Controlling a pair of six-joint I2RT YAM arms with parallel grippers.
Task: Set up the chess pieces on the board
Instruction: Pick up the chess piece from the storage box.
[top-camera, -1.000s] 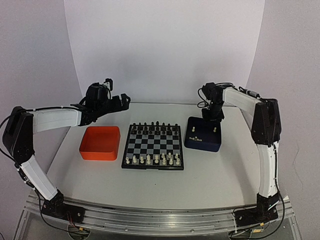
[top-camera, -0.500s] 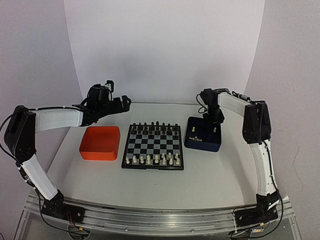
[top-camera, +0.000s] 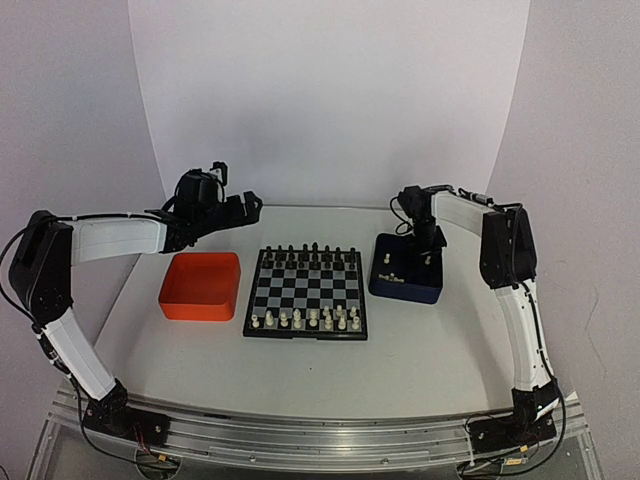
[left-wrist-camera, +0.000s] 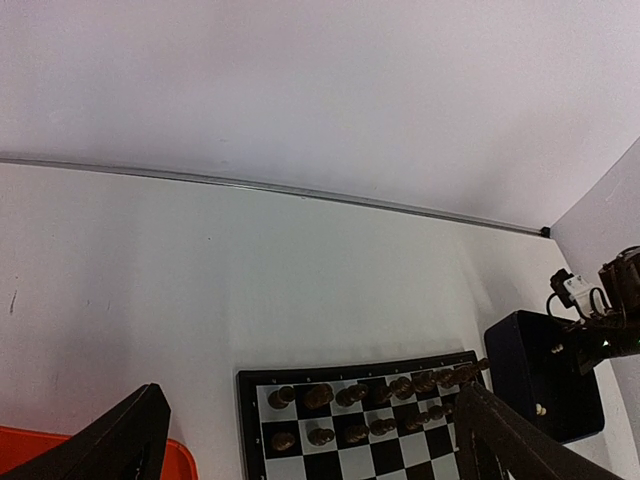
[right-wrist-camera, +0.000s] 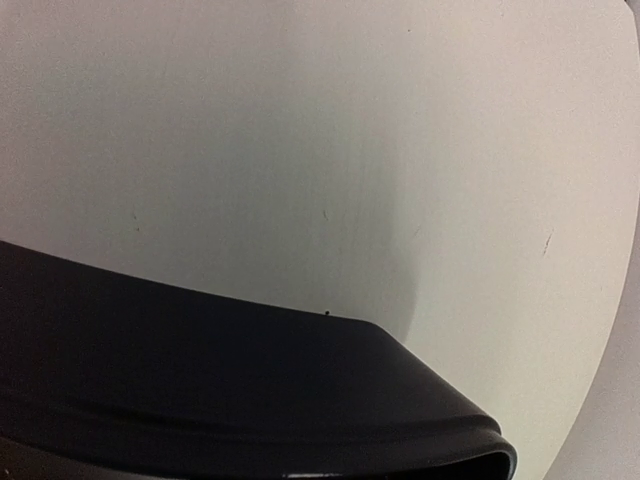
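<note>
Over the blue tray (top-camera: 405, 285), right gripper (top-camera: 431, 256) hangs low, likely after a white piece (top-camera: 389, 260), gap unreadable; left gripper (top-camera: 244, 204) hovers wide aside.

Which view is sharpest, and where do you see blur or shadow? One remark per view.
Top external: sharpest, evenly lit, the board crisp. Left wrist: the pincer fingers are dark silhouettes, the black pieces slightly soft. Right wrist: a dark rim lies blurred along the bottom, a faint shadow band above it.

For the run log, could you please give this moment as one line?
left gripper: open | right gripper: at dark blue tray | board: partly set
</note>
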